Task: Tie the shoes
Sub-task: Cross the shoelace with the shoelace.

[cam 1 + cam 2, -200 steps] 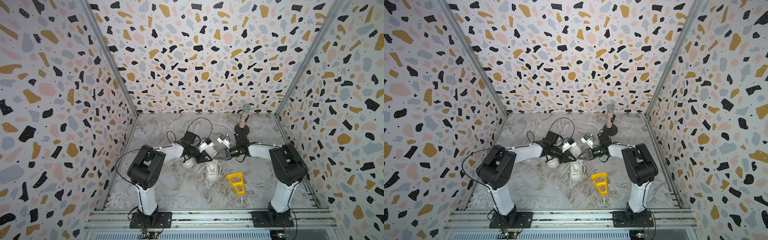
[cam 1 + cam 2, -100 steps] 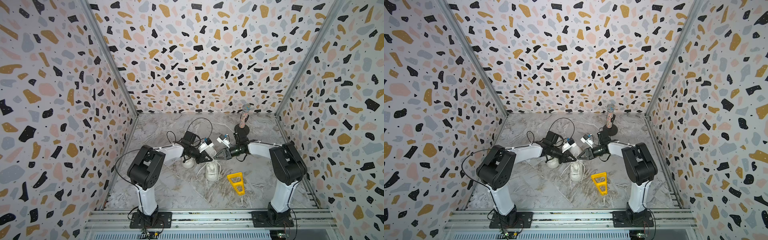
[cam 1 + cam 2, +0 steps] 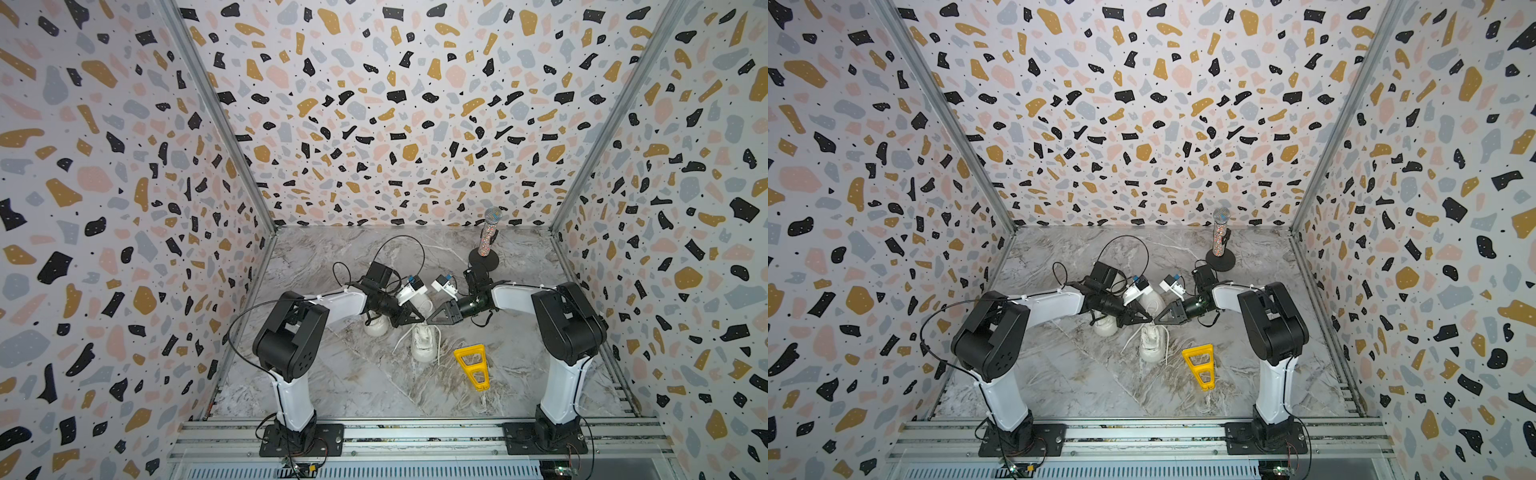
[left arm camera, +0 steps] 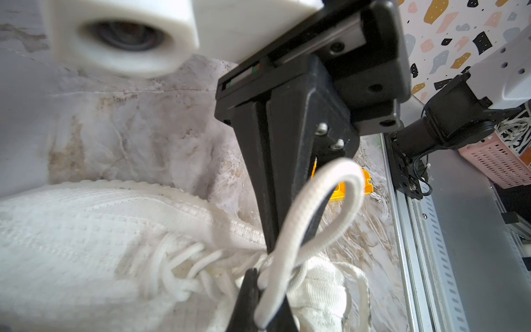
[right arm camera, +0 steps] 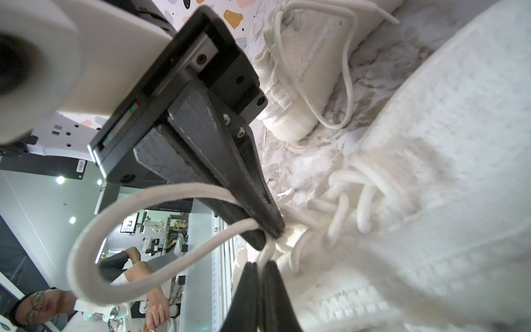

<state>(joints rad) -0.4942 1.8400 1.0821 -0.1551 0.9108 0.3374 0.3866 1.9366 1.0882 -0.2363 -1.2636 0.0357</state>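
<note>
Left end effector [image 5: 274,227]: clenched on the base of a lace loop [image 5: 75,247]; the loop stands free in the air.
Right end effector [image 5: 261,266]: clenched, with a lace strand [image 5: 265,250] running between its fingertips; it meets the left one tip to tip.
Worked shoe [image 4: 86,244]: directly beneath both tips, near the middle of the bench [image 3: 332,386]; largely covered in both top views.
Second shoe [image 3: 424,345]: just beside, to the left, its laces lying slack on the bench.
Handling: the laces are soft, limp cord, probably apt to slip through a light pinch. The knit shoe looks light and may drag or lift under a pull.
Hold point: judged best low on each loop, close to the crossing over the tongue.
Arm pose: left arm [image 3: 291,332] and right arm [image 3: 569,324] rise from the front edge, forearms reaching inward and low, wrists aimed at each other.
</note>
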